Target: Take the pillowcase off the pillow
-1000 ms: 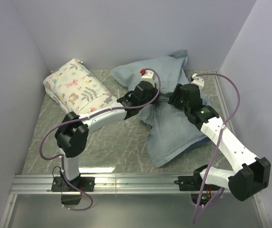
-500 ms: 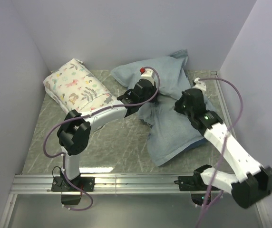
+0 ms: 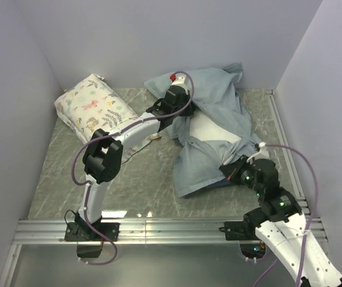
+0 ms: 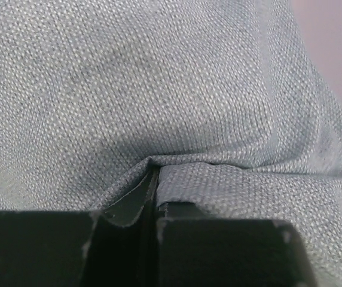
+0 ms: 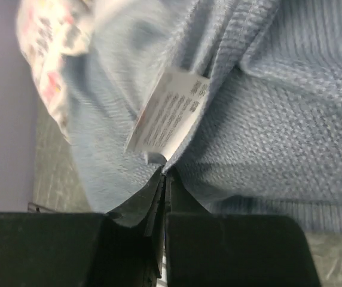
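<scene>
The left gripper [image 4: 155, 179] is pinching the pillowcase [image 3: 219, 98] at its far end while the right gripper [image 5: 164, 170] is clamping its near edge beside a label [image 5: 170, 110], with the pillow [image 3: 210, 127] peeking out between them.

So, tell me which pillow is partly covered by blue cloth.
The plain white pillow, mid-table, showing through the grey-blue pillowcase; the floral pillow at the left lies bare.

A floral pillow [image 3: 96, 110] lies at the far left of the table [image 3: 147, 173], tilted, close to the pale lilac left wall [image 3: 15, 89]. The tabletop is greenish and marbled. A metal rail [image 3: 171, 230] runs along its near edge
</scene>
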`<state>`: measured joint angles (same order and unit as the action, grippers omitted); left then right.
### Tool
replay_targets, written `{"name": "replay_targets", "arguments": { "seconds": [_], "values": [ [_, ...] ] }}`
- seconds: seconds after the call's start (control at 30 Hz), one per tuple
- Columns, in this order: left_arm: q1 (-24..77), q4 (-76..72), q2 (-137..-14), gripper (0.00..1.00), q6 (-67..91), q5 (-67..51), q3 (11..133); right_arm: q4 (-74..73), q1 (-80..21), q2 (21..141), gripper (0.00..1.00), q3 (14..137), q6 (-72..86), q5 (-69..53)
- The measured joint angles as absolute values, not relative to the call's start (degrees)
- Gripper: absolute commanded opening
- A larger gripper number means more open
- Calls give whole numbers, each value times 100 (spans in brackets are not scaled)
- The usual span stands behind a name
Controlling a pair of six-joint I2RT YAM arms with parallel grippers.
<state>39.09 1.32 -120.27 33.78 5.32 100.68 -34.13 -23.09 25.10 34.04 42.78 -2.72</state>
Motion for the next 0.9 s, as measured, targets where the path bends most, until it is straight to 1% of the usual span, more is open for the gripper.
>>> {"name": "replay_targets", "arguments": {
  "seconds": [0.1, 0.13, 0.2, 0.23, 0.33, 0.47, 0.63, 0.77, 0.9],
  "values": [
    [3881, 322, -12075, 20, 3365, 384, 10189, -3223, -2314, 2353, 0, 2613, 4646, -565],
    [3876, 355, -12075, 35, 3354, 346, 10193, -3173, -2318, 2338, 0, 2477, 4713, -609],
    [3863, 399, -12075, 53, 3306, 255, 10193, -3063, -2340, 2329, 0, 2303, 4842, -670],
    [3852, 421, -12073, 67, 3304, 217, 10193, -3039, -2340, 2331, 0, 2285, 4875, -676],
    [3820, 408, -11889, 81, 3280, 169, 9972, -2917, -2349, 2383, 0, 2287, 4893, -681],
    [3892, 611, -11279, 88, 3218, 401, 9310, -2803, -2370, 2709, 0, 2287, 4856, -707],
    [4383, 871, -10374, 92, 3214, 757, 8425, -2696, -2388, 2873, 0, 2294, 4786, -714],
    [4748, 939, -9810, 93, 3223, 847, 7867, -2687, -2388, 2917, 0, 2331, 4692, -714],
    [4748, 985, -9413, 94, 3240, 838, 7485, -2685, -2390, 2950, 0, 2344, 4615, -709]
  ]
}}
